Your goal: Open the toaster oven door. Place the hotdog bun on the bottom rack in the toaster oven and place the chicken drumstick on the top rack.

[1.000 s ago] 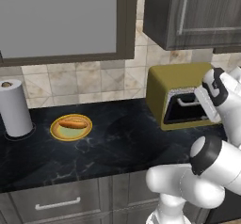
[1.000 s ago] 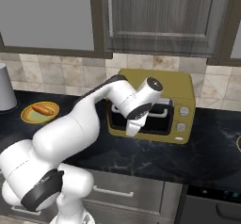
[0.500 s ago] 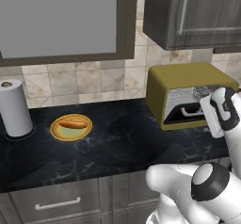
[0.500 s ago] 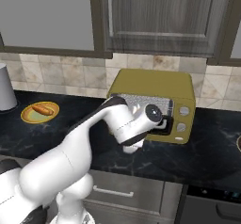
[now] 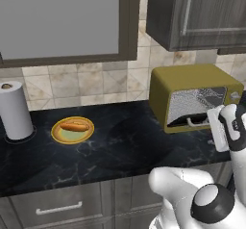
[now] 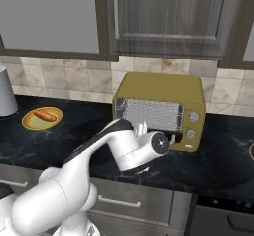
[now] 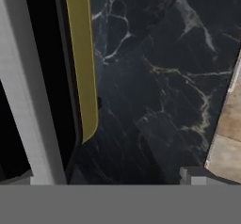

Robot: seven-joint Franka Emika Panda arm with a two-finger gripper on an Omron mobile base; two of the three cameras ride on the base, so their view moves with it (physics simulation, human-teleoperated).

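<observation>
The mustard-yellow toaster oven (image 5: 192, 81) (image 6: 158, 88) stands on the counter at the right. The toaster oven door (image 5: 185, 121) (image 7: 14, 124) is swung down, and the grey mesh interior (image 6: 149, 115) shows. My gripper (image 7: 108, 178) is open, low in front of the oven. The door's white bar handle (image 7: 28, 100) runs just inside the left fingertip (image 7: 23, 178). Nothing is gripped. The hotdog bun (image 5: 74, 126) (image 6: 45, 115) lies on a yellow plate (image 5: 60, 135) far to the left. The chicken drumstick is out of view.
A paper towel roll (image 5: 15, 110) stands at the counter's far left. Dark wall cabinets (image 6: 168, 17) hang above the oven. The black marble counter (image 5: 125, 146) stretches between plate and oven, and its front edge (image 7: 226, 110) lies close to my hand.
The door has swung further down, baring the whole mesh interior. My hand has dropped lower and drawn back toward the counter's front with the handle. The jaws stayed open.
</observation>
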